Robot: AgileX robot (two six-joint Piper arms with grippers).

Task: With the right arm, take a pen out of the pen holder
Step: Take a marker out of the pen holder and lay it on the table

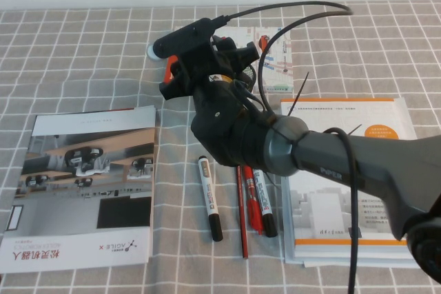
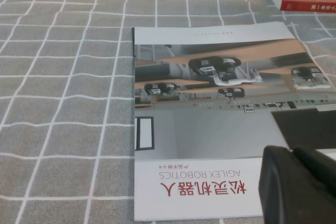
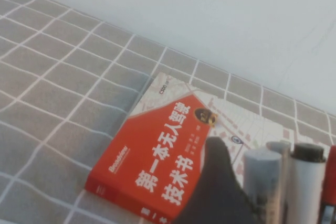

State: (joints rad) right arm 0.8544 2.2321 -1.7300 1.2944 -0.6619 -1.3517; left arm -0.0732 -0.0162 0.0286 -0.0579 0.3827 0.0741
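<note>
Though right gripper crowds the bunched pens, its grip state cannot be told; closing may catch two. Equally unclear, left gripper hangs over brochure.

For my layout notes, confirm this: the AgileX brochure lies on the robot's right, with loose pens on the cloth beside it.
Wrong: the AgileX brochure lies on the robot's left, as the high view shows; loose pens do lie on the cloth beside it. The right gripper is over the cloth's far middle; the left gripper hangs over the brochure.
</note>
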